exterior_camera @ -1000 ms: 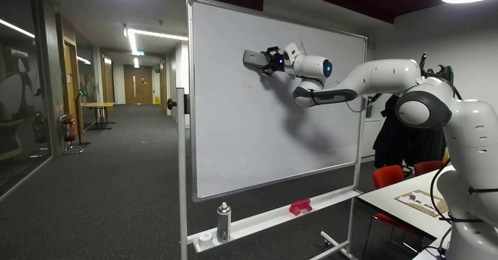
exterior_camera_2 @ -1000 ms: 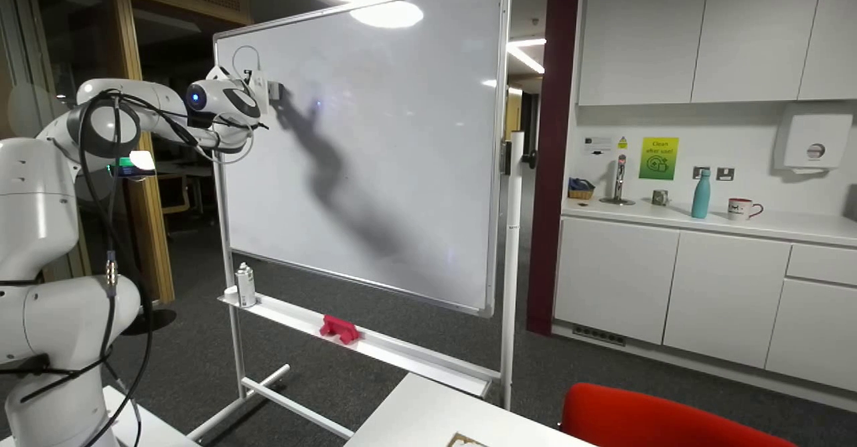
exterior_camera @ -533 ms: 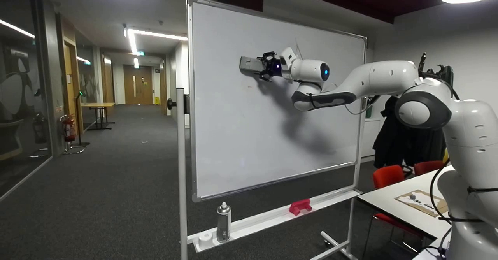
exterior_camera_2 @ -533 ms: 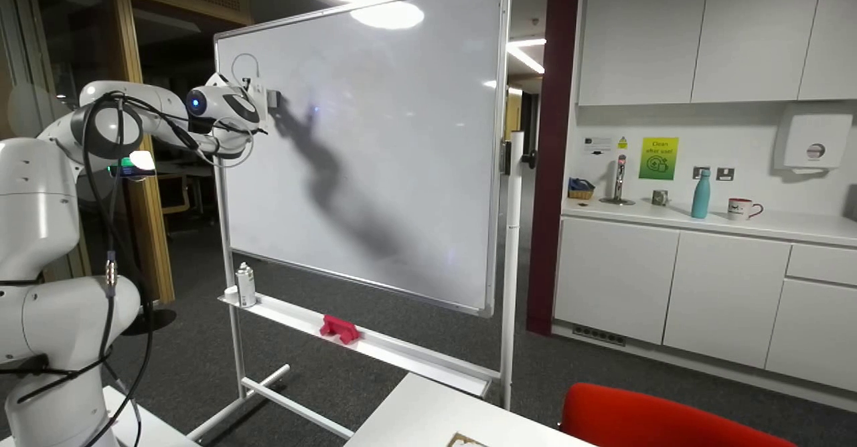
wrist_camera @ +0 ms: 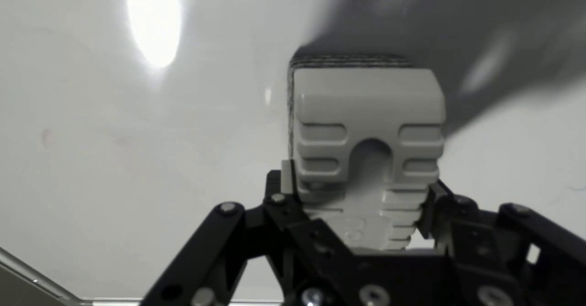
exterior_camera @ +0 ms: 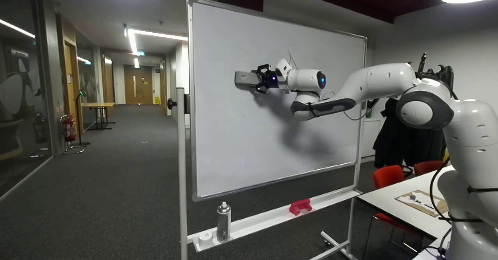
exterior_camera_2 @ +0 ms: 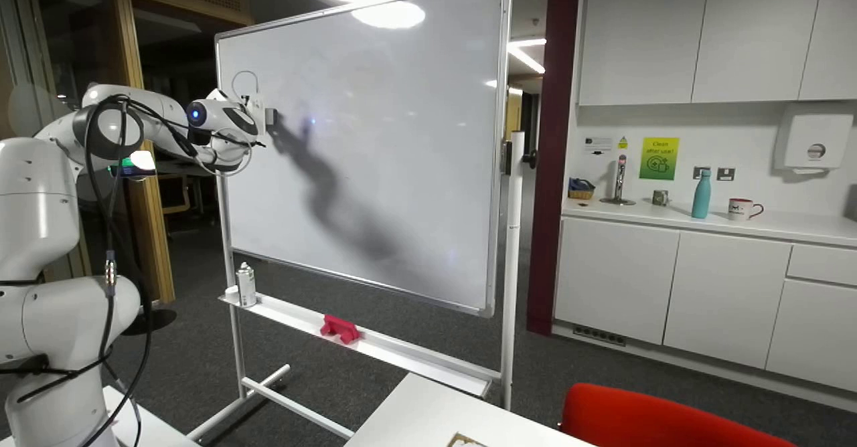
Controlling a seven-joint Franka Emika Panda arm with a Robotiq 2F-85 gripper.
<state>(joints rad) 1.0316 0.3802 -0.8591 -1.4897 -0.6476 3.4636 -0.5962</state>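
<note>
My gripper [wrist_camera: 359, 193] is shut on a grey whiteboard eraser [wrist_camera: 371, 95], its black fingers [wrist_camera: 278, 205] pressing the ribbed sides. The eraser's dark layered felt faces the whiteboard [wrist_camera: 114, 182] and seems to lie against it. In an exterior view, the gripper [exterior_camera: 265, 79] reaches sideways across the upper left of the whiteboard [exterior_camera: 233, 147], with the eraser [exterior_camera: 245, 79] at its tip. From an opposite angle, the eraser [exterior_camera_2: 271, 118] shows near the board's left edge, and the gripper is mostly hidden behind the arm's white hand. Faint marks show on the board in the wrist view.
Below the board, a tray [exterior_camera: 260, 225] carries a spray can [exterior_camera: 224, 223], a small white roll [exterior_camera: 205, 239] and a red holder [exterior_camera: 300, 206]. A white table [exterior_camera_2: 428, 420] and a red chair [exterior_camera_2: 656, 417] stand close by. Cables [exterior_camera_2: 110, 233] hang along the arm.
The gripper, with the eraser held in it, has slid steadily down the whiteboard, drifting a little left in both exterior views. Objects on the tray have stayed put.
</note>
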